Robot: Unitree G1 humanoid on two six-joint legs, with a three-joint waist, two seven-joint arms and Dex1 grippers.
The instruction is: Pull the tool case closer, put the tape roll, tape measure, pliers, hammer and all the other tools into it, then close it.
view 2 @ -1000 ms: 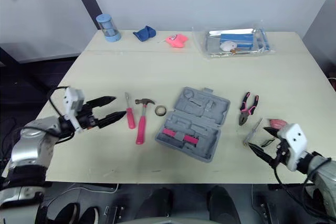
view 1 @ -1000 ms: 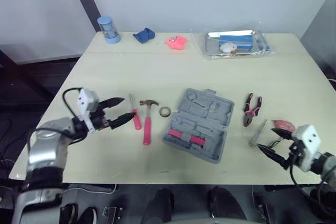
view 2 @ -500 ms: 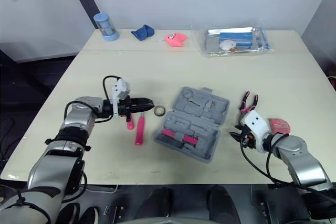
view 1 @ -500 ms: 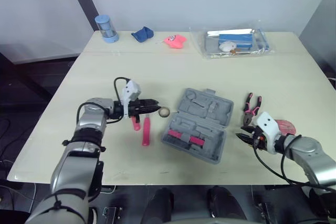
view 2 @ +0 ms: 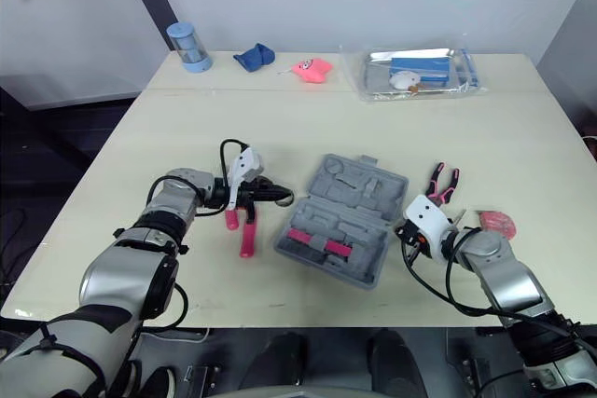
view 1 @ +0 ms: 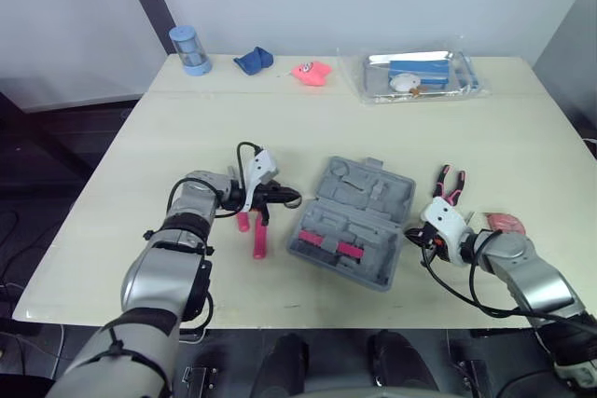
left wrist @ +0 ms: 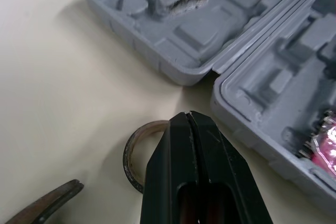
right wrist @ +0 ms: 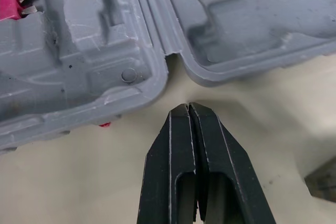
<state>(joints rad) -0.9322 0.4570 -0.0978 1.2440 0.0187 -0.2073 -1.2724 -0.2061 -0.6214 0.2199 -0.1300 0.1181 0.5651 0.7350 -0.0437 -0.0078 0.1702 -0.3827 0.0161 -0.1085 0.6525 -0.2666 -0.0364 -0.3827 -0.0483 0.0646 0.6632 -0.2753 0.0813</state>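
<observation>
Closing in since a second ago, left claw point(left wrist: 187, 113) and right claw point(right wrist: 187, 105) flank the tool case point(view 1: 367, 197), both pinched together.

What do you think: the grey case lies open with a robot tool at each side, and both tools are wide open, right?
Not quite. The tools are shut, not wide open: the left tool and the right tool each have their fingers pressed together, as the two wrist views show. The grey case does lie open with one at each side.
</observation>
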